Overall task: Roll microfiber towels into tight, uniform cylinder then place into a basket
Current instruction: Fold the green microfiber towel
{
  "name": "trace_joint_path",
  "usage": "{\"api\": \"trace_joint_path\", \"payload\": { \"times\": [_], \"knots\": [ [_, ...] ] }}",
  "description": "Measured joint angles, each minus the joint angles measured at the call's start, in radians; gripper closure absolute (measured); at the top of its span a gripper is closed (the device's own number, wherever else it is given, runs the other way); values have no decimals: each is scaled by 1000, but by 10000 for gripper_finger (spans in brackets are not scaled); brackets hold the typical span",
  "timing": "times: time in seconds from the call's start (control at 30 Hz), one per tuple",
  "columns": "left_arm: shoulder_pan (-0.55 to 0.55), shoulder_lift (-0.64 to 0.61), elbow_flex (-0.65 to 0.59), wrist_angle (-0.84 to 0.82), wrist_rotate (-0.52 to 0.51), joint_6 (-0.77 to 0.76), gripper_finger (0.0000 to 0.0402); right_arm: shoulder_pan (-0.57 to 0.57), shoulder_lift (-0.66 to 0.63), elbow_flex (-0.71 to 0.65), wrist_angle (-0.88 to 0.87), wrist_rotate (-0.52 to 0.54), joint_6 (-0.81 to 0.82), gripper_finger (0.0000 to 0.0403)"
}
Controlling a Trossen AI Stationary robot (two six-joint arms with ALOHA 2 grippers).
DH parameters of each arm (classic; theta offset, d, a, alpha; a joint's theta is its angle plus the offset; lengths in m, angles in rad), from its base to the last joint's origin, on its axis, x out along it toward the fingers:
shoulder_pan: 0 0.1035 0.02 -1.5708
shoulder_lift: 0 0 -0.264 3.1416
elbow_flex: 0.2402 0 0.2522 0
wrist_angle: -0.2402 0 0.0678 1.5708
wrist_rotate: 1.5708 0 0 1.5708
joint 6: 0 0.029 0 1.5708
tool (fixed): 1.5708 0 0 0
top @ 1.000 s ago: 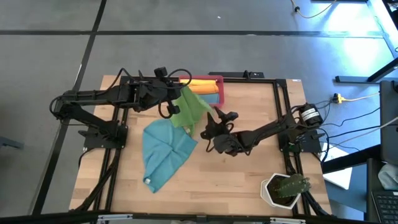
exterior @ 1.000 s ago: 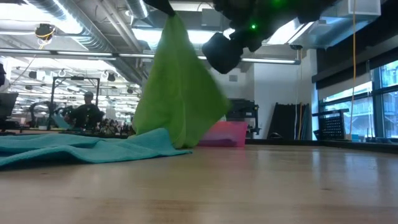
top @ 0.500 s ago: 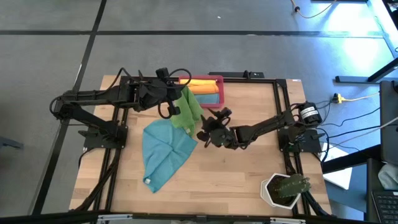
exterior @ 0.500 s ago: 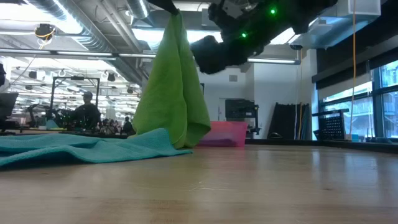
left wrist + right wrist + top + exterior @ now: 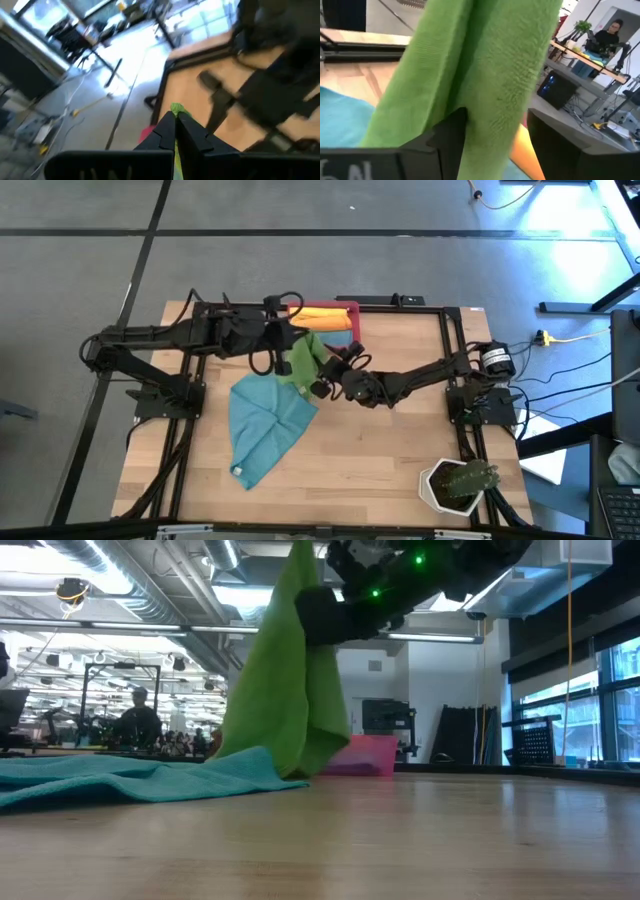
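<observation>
On the near part of the surface (image 5: 380, 450) a teal-blue towel (image 5: 262, 425) lies spread flat, not yet rolled; near the front right corner a white plant pot (image 5: 455, 483) is seen, well apart from the work.

Just beyond the teal cloth, the green towel (image 5: 303, 360) is held up in the air, its lower hem draped down onto the teal one in the low view. Over the last second the right gripper (image 5: 322, 376) has been brought in from open surface to the right of the cloth, right up to the hanging green towel. Its fingers (image 5: 447, 132) are partly open, and in the right wrist view the green fabric is seen hanging between them, not yet pinched. The left gripper (image 5: 290, 340) is clenched on the towel's upper corner, a green tip showing at its fingertips in the left wrist view.

This is judged to be a second grasp being set up, so that the cloth can be stretched and laid flat for rolling.

At the far edge, the red-pink basket (image 5: 352, 320) is seen with a yellow-orange towel (image 5: 322, 310) and a light blue towel (image 5: 330, 323) already inside.
</observation>
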Motion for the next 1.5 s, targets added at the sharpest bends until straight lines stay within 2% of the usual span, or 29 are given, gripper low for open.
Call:
{"api": "trace_joint_path", "payload": {
  "times": [0.13,0.33,0.47,0.6,0.73,0.83,1.07,1.27,1.5],
  "knots": [
    [-22,13,0,21,13,7,402,1,0,0,60,19,-59,192],
    [-49,22,0,-42,2,7,402,4,0,0,48,281,-234,192],
    [-51,22,0,-63,-62,6,402,33,0,1,-47,307,-258,192],
    [-50,22,0,-68,-75,7,402,47,0,1,-253,253,-116,192],
    [-51,22,0,-57,-74,10,402,35,0,1,-460,104,108,192],
    [-50,22,0,-36,-61,31,402,21,0,1,-565,10,213,201],
    [-50,22,0,26,89,54,402,17,-23,0,-619,-28,200,274],
    [-61,22,0,-13,120,30,402,30,-143,0,-755,-36,194,388],
    [-111,32,-33,-110,121,-76,402,93,-321,1,-980,-50,288,397]
  ]
}}
